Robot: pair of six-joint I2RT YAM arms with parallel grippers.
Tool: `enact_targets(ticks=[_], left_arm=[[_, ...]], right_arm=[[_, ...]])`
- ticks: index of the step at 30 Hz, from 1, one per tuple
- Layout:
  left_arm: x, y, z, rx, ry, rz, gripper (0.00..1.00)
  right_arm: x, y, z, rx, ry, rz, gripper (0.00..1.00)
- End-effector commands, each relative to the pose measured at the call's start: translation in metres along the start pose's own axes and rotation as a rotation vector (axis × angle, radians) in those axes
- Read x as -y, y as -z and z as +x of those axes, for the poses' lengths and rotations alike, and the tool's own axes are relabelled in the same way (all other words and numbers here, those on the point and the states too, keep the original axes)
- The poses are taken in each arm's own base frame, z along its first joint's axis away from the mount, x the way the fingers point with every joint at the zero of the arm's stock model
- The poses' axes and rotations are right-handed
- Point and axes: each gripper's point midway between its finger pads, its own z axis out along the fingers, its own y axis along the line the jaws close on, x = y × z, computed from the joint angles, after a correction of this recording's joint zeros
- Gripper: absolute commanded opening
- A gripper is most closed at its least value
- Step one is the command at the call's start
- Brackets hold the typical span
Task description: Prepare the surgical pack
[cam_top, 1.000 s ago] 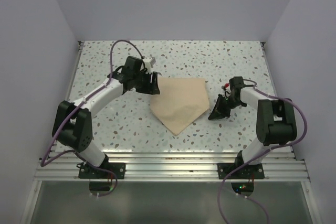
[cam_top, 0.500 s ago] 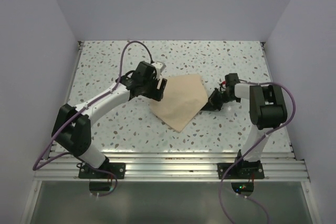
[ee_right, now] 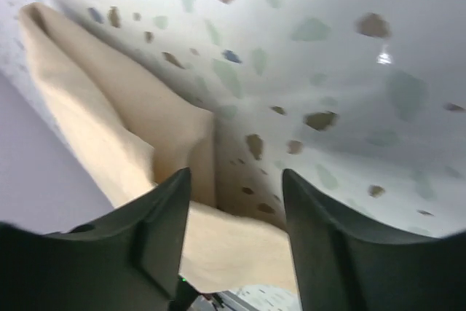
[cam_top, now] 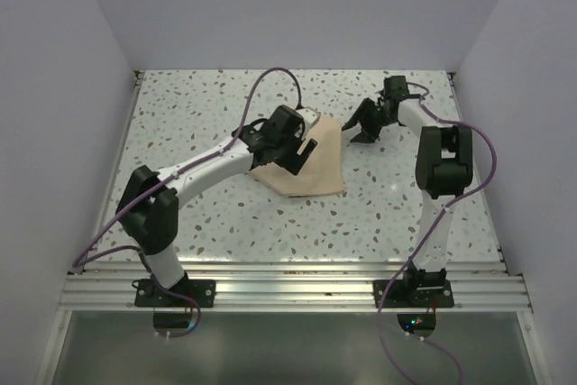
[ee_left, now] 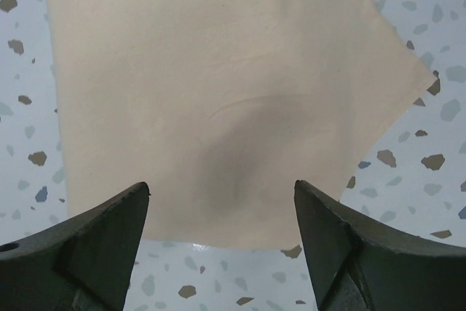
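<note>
The surgical pack shows as a tan cloth (cam_top: 321, 171), folded and lying flat mid-table. My left gripper (cam_top: 303, 151) hovers over the cloth's left part. In the left wrist view the cloth (ee_left: 218, 71) fills the space ahead, and the left gripper (ee_left: 222, 193) stands wide open with nothing between its fingers. My right gripper (cam_top: 360, 127) sits just beyond the cloth's far right corner. In the right wrist view the right gripper (ee_right: 237, 180) is open, with folds of the cloth (ee_right: 95, 121) lying slack under and past it.
The speckled table (cam_top: 207, 96) is walled on the left, back and right. The right arm (cam_top: 437, 160) stretches up the right side. A purple cable (cam_top: 270, 83) loops above the left arm.
The cloth went from a wide pointed shape to a narrower fold. My left arm swung right over it and opened wider. My right gripper moved to the back and opened, letting go.
</note>
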Motion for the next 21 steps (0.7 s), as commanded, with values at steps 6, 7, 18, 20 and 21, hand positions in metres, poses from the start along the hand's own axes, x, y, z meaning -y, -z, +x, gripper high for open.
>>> enact_targets(ticks=[6,7,18,20,21], left_arm=[[0.026,-0.025,0.016,-0.159,-0.187,-0.113,0.84],[0.029,-0.025,0.021,-0.176,-0.209,-0.127,0.84],[0.037,-0.042,0.047,-0.233,-0.278,-0.191,0.78],[0.036,-0.044,0.049,-0.242,-0.283,-0.203,0.73],[0.035,-0.047,0.053,-0.253,-0.287,-0.204,0.72]], right_arm=[[0.074,0.069,0.040,-0.003,0.053,0.195,0.69],[0.078,0.072,0.046,-0.009,0.060,0.197,0.70],[0.104,0.079,0.099,-0.082,0.062,0.180,0.75],[0.105,0.077,0.101,-0.090,0.058,0.178,0.75],[0.104,0.077,0.101,-0.087,0.060,0.176,0.75]])
